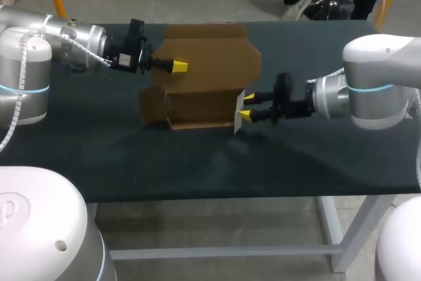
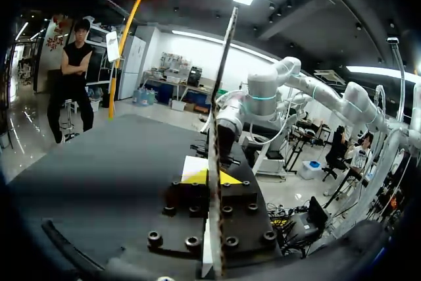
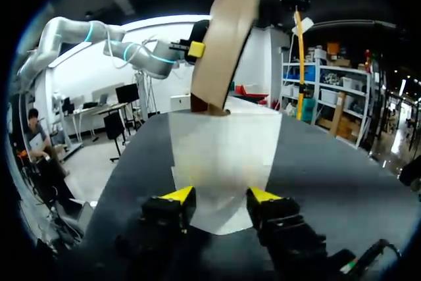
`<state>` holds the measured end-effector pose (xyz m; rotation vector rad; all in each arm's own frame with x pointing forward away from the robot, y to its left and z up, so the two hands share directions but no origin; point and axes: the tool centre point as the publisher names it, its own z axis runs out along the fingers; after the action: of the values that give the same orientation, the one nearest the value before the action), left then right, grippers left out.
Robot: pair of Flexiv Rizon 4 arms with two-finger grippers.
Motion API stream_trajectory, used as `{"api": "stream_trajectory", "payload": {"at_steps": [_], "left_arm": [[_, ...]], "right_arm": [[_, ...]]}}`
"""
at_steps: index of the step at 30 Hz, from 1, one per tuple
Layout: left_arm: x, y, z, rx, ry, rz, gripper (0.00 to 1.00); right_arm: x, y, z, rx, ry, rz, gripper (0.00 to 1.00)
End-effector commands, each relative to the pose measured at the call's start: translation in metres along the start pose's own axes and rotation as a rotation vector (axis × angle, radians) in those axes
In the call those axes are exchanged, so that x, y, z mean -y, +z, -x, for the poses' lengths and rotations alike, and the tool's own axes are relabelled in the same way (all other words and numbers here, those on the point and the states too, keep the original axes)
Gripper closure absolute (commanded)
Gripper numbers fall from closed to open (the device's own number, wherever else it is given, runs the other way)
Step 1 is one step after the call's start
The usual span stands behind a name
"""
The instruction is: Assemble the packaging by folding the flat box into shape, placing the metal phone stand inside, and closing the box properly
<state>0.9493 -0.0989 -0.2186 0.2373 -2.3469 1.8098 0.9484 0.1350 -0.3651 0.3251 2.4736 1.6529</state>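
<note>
While left claw (image 1: 178,66) clamps the box (image 1: 210,64) on the dark table (image 1: 197,162), right claw (image 1: 247,106) gapes.

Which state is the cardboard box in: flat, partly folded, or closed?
Partly folded: the cardboard box has raised walls, its flaps open.

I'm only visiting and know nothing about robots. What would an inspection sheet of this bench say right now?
surface: dark table, flat.
job's things: brown box, half folded, stands mid-table with a white flap at its right end; phone stand not seen.
clutter: nothing seen.
grippers: left gripper pinches the box's upright panel; right gripper is open, with its tips at the white flap.
cables: white hose runs along the left arm.
surroundings: nothing seen reaching over the table.
</note>
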Motion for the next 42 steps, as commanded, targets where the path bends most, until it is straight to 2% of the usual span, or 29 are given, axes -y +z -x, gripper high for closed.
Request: {"api": "stream_trajectory", "payload": {"at_steps": [1,9,14,24,35,42], "left_arm": [[-0.003,0.002,0.000,-0.004,-0.001,0.002,1.00],[-0.003,0.002,0.000,-0.004,-0.001,0.002,1.00],[-0.003,0.002,0.000,-0.004,-0.001,0.002,1.00],[-0.003,0.002,0.000,-0.004,-0.001,0.002,1.00],[-0.003,0.002,0.000,-0.004,-0.001,0.002,1.00],[-0.003,0.002,0.000,-0.004,-0.001,0.002,1.00]], "right_arm": [[-0.001,0.008,-0.002,0.034,0.006,0.008,0.44],[-0.002,0.013,-0.001,0.086,0.019,0.010,0.44],[-0.003,0.016,0.000,0.108,0.031,0.021,0.39],[-0.002,0.022,-0.002,0.161,0.055,0.028,0.40],[0.000,0.024,0.003,0.277,0.087,0.040,0.41],[0.000,0.027,0.007,0.353,0.104,0.045,0.45]]}}
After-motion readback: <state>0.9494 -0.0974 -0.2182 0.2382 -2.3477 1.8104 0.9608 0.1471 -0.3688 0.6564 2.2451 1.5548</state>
